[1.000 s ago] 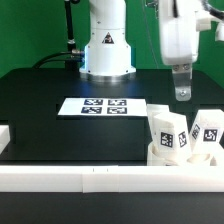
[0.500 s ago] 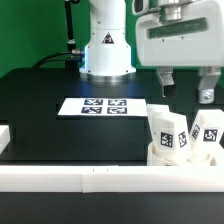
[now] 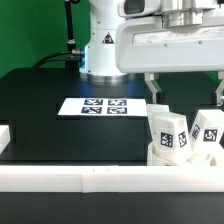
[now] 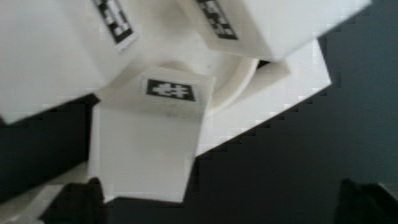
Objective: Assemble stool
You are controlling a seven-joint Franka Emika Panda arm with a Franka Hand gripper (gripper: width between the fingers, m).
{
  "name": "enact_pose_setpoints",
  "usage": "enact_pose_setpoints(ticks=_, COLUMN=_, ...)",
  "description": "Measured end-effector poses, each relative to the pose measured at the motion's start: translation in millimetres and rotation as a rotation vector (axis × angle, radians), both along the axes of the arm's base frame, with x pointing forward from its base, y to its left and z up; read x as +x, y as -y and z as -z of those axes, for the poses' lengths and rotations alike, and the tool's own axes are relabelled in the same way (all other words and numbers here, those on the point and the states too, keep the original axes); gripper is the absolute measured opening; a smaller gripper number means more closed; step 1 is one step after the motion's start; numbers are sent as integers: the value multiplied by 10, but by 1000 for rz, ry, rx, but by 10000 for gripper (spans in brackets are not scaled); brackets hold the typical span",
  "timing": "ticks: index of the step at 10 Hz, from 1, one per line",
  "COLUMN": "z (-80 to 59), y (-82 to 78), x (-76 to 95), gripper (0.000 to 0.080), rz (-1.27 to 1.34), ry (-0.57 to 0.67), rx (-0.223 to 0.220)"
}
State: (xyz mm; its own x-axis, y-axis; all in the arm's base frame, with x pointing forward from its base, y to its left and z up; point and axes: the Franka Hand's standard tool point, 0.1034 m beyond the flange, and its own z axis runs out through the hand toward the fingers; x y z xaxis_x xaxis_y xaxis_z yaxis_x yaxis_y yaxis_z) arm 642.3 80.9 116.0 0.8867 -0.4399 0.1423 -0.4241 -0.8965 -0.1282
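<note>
The white stool parts are piled at the exterior view's right, against the front border bar. Two legs with black-and-white tags, one [image 3: 168, 131] and another [image 3: 208, 133], lean up on a low white part [image 3: 186, 157] that may be the seat. My gripper [image 3: 186, 92] hangs just above them, jaws wide apart and empty. In the wrist view a tagged leg [image 4: 151, 140] lies on other white parts, between and beyond my gripper [image 4: 217, 205], whose dark fingertips [image 4: 75, 202] touch nothing. A third leg is partly seen behind the two.
The marker board [image 3: 103, 106] lies on the black table [image 3: 60, 135] in front of the robot base [image 3: 105, 45]. A long white border bar [image 3: 90, 178] runs along the front edge. Another bar end [image 3: 4, 136] sits at the exterior view's left.
The gripper has turned about its axis over the stool parts. Its two fingers now show wide apart, one on each side of the legs. The parts have not moved.
</note>
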Motion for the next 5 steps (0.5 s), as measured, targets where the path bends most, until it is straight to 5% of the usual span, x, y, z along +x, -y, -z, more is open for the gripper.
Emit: enact_pose_setpoints(ticks=5, z=16, y=26, x=-15, gripper=649, rz=-566, ry=6, rx=-146)
